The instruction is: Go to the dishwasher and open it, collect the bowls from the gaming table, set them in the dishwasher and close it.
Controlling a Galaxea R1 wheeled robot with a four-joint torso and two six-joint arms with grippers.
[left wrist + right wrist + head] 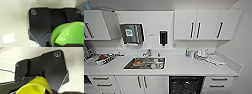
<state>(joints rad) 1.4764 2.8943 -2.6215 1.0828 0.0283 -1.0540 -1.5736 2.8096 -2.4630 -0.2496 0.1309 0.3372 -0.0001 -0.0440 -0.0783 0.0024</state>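
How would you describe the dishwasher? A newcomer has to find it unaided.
Start at the long white counter with the steel sink set into it. Look below the counter, to the right of the sink: the dishwasher is the dark opening with wire racks inside. Everything beside it is white, the cabinet doors on one side and drawers on the other.

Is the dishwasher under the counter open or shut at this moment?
Open. In the head view the dishwasher shows a dark interior with wire racks, not a steel front, between the white cabinet doors and the drawers.
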